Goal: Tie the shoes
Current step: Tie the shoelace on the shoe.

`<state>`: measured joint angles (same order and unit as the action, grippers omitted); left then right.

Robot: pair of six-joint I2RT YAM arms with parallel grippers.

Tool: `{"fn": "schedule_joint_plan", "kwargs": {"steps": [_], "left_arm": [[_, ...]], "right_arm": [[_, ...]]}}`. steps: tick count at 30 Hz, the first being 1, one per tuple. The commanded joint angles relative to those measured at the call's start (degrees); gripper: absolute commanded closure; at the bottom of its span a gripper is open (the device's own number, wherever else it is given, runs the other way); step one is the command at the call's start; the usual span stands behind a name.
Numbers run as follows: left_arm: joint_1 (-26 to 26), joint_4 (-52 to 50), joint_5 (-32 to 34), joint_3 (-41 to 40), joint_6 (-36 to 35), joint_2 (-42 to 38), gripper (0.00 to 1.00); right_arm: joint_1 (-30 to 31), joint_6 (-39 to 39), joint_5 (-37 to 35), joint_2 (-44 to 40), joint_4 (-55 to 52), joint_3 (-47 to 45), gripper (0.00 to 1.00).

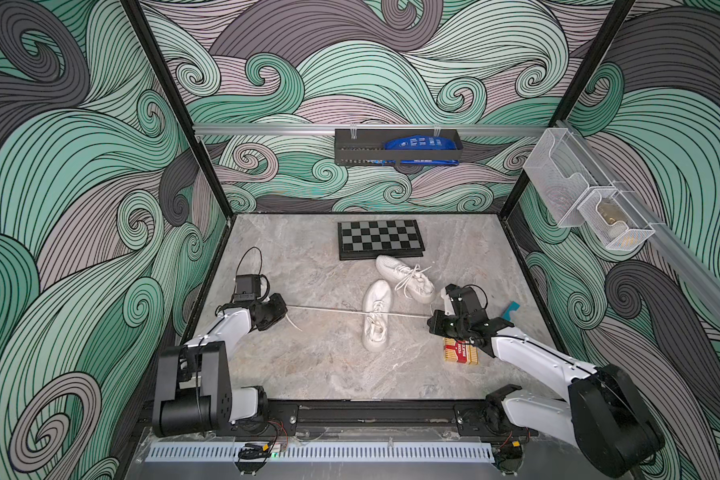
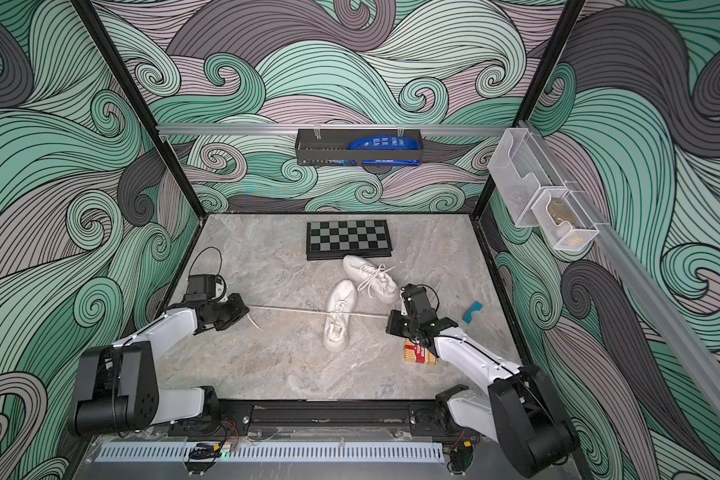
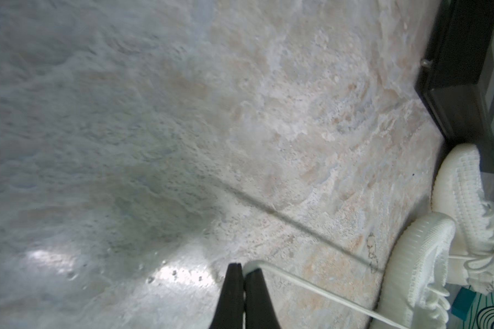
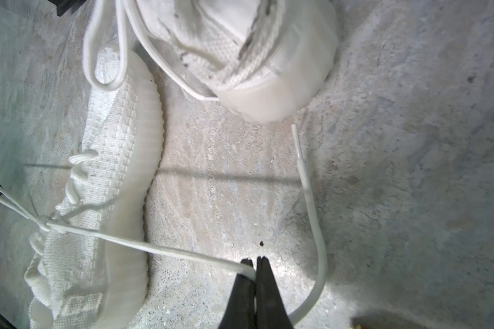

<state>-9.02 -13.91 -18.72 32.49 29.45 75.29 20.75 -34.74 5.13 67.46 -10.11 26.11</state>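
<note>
Taut lace (image 2: 287, 309) — perhaps knotted — across shoe (image 2: 335, 334)

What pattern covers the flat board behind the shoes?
Black and grey checks on the board, clearest in a top view.

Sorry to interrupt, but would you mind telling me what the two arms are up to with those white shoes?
The arms are tying the nearer shoe. The left claw and the right claw are each shut on one end of its lace, which is stretched taut to opposite sides. A first knot sits over the tongue, with no bow yet. The farther shoe lies untouched by the chessboard. Its laces form loops, but I cannot tell if they are tied.
</note>
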Motion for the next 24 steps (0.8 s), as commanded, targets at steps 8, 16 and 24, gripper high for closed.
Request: {"fn": "schedule_joint_plan", "kwargs": {"steps": [8, 16, 24], "left_arm": [[6.73, -1.69, 2.26, -0.99, -1.18, -3.55, 1.0], [17.87, -4.95, 0.38, 2.0, -4.75, -6.09, 0.28], [30.26, 7.46, -5.58, 4.35, -30.64, -9.99, 0.19]], "right_arm": [[-1.02, 5.5, 1.24, -1.77, -2.92, 2.63, 1.0], [1.6, 9.48, 5.06, -1.08, -3.01, 5.52, 1.0], [2.44, 9.78, 4.75, 0.64, -2.82, 6.84, 1.0]]}}
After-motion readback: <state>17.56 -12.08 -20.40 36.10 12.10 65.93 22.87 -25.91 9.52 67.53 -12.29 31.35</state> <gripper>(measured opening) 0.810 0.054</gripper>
